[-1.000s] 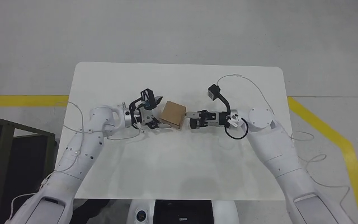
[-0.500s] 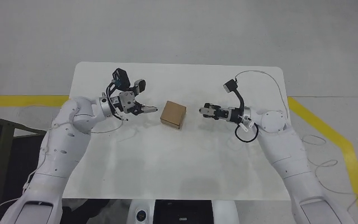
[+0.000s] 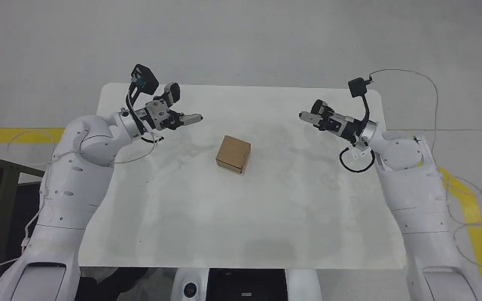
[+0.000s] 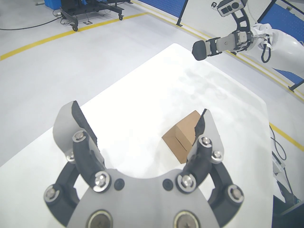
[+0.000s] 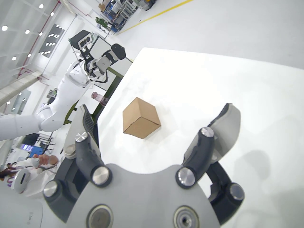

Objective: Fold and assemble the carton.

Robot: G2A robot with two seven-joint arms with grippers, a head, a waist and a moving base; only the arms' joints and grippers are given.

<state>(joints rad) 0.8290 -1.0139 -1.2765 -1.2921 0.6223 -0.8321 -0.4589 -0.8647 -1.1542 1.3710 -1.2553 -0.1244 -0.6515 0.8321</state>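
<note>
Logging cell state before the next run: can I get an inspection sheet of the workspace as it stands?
Surface: white table, faintly smudged around the middle.
Job's things: one brown carton, closed into a box, standing near the table's middle.
Clutter: nothing seen.
Grippers: left gripper open, over the table's far left part; right gripper open, over the far right part; both apart from the carton.
Cables: thin cable loops from the right arm's wrist camera; second cable hangs by the left arm; neither touches the carton.
Surroundings: grey floor, yellow floor line, dark rack beside the table.
</note>
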